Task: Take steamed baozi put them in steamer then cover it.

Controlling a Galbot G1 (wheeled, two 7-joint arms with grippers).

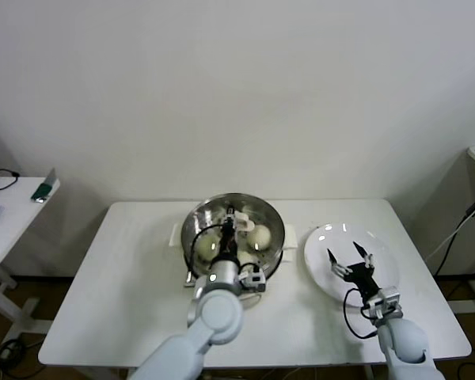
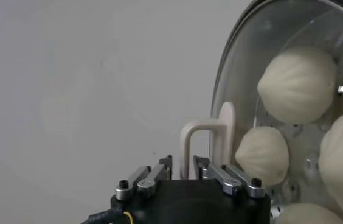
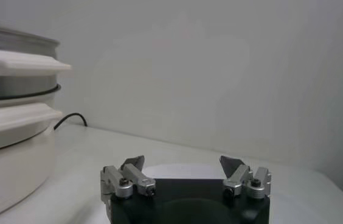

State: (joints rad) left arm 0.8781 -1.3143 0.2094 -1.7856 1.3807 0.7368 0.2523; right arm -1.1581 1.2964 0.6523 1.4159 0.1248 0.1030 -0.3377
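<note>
The left hand point(image 1: 234, 224) is reaching out over the steamer point(image 1: 191, 233), fingers flanking the white handle point(image 2: 211, 143) of the clear glass lid point(image 2: 244, 73), which already sits on the pot. From the wrist camera the fingertips point(image 2: 203, 163) look a bit apart, one each side of the handle, and I honestly can't tell if they're touching it or just off it. Through the glass just past that hand you can see the steamed baozi point(image 2: 298, 84), smooth cream-white buns with faint pleats, packed close on the perforated tray. The right hand point(image 1: 349, 260) hovers over the white plate point(image 1: 321, 241) with its fingers spread wide, holding nothing. The steamer sits mid-bench point(image 1: 119, 269), with plenty of bare white top to the left hand's outer side.
</note>
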